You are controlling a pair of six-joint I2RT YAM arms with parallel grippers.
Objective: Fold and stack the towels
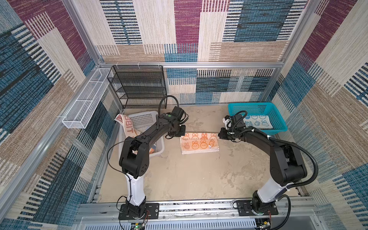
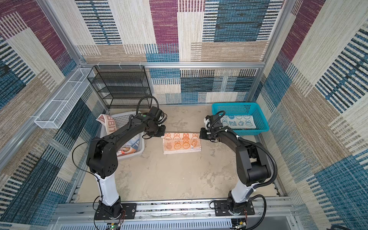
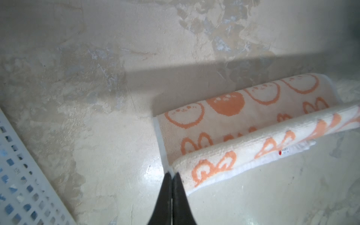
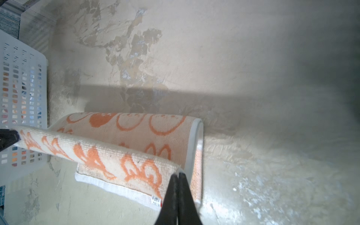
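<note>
Operator: Grippers first (starting from the arm bases at six o'clock): what is each doing?

Observer: The left gripper point(image 3: 172, 175) has its jaws pressed together on one corner of the orange rabbit towel point(image 1: 199, 145). The right gripper point(image 4: 178, 175) pinches the opposite corner of the same edge, jaws just as tight.

Operator: Where does that towel sit?

Observer: Just past the middle of the table point(image 1: 199, 179), toward twelve o'clock, between the two grippers. The pinched edge is lifted and stretched from one gripper to the other, curling over the rest of the cloth. The rest lies flat on the table, with a small tag showing on the right gripper's side.

Operator: And the other towels?

Observer: At about ten o'clock there is a white basket point(image 1: 142, 119) with crumpled cloth inside (I cannot tell what pattern). The lettered towel point(image 1: 127, 125) hangs over its far left rim, orange letters facing out. The left arm passes above that basket. At two o'clock a blue basket point(image 1: 249, 109) holds the blue rabbit towel point(image 1: 258, 121), folded and lying flat inside.

Operator: Anything farther back?

Observer: A black mesh rack point(image 1: 139, 87) stands against the back wall at eleven o'clock. A white wire tray point(image 1: 87, 99) is fixed along the left wall beside it, raised above the table.
</note>
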